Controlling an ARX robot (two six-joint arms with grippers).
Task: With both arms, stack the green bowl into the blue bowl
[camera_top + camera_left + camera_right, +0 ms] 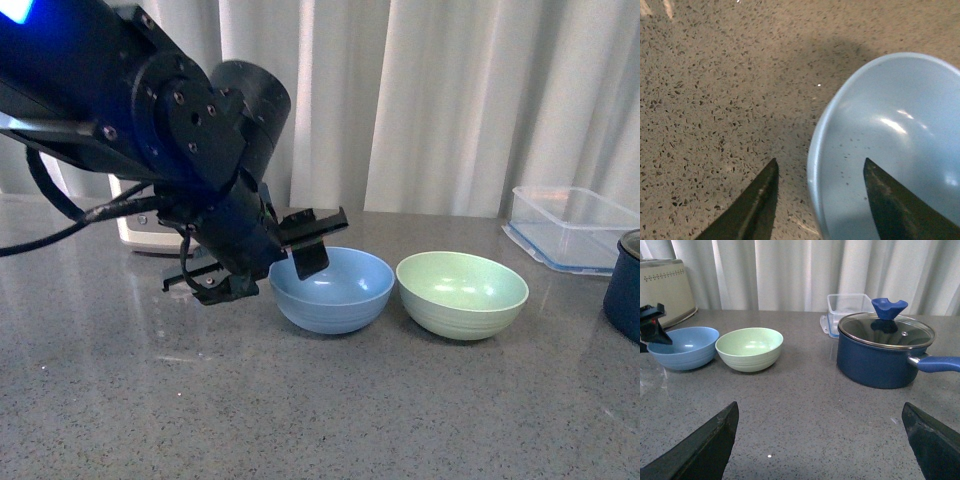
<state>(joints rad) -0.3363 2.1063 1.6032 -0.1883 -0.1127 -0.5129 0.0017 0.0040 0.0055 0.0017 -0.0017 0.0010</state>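
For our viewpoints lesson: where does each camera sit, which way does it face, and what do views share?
Front view: on the body, facing the curtain; left arm shows, left tool at the blue bowl.
Left wrist view: looks down at that bowl's rim between the open tool's fingers.
Right wrist view: low, facing the green bowl and pot; open right tool shows.
Shared: all show the blue bowl.

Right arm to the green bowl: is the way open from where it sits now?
Probably yes. The right gripper is open with the green bowl ahead of it, and only countertop lies between. The navy pot stands off to the side; the blue bowl sits close beside the green one.
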